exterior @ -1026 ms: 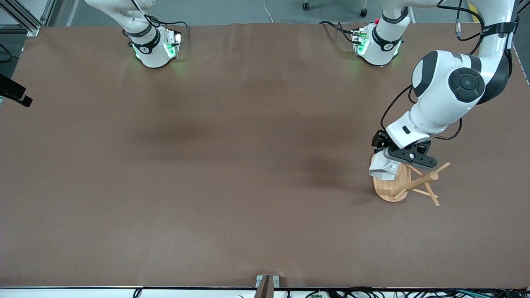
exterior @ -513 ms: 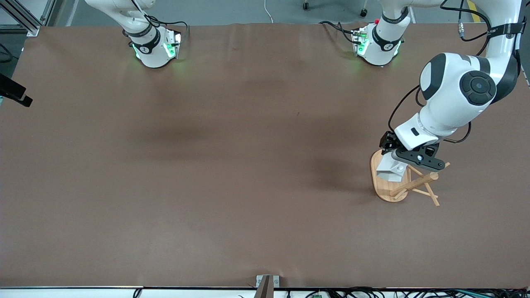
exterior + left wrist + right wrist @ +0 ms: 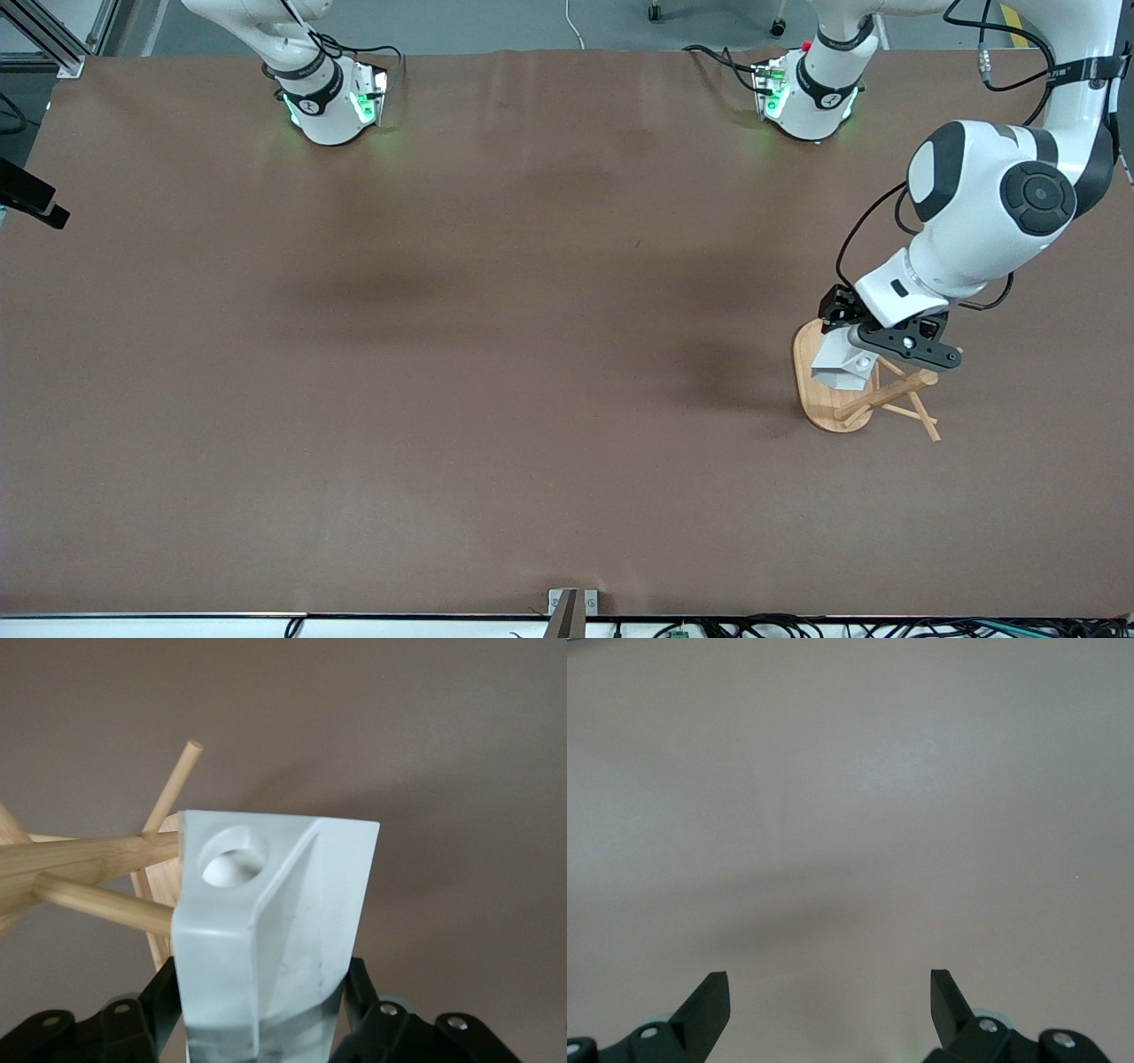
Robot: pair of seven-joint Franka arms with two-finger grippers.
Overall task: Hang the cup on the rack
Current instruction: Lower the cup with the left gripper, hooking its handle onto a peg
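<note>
The bamboo rack (image 3: 828,400) stands near the left arm's end of the table, its post and pegs (image 3: 895,390) leaning toward the front camera. My left gripper (image 3: 852,346) is shut on the white faceted cup (image 3: 840,365) and holds it over the rack's oval base, beside the pegs. In the left wrist view the cup (image 3: 275,930) fills the middle between the black fingers (image 3: 359,992). Its handle hole (image 3: 232,858) sits just above one peg (image 3: 102,901), whose tip touches the cup's side. My right gripper (image 3: 829,997) is open and empty over bare table; its black fingers show at the left edge of the front view.
The brown table (image 3: 496,354) stretches wide toward the right arm's end. Both arm bases (image 3: 328,97) stand along the table's edge farthest from the front camera. A small metal bracket (image 3: 571,607) sits at the nearest edge.
My left gripper has carried the cup toward the left arm's end of the table, closer to the rack's post and pegs. The right arm has not moved.
</note>
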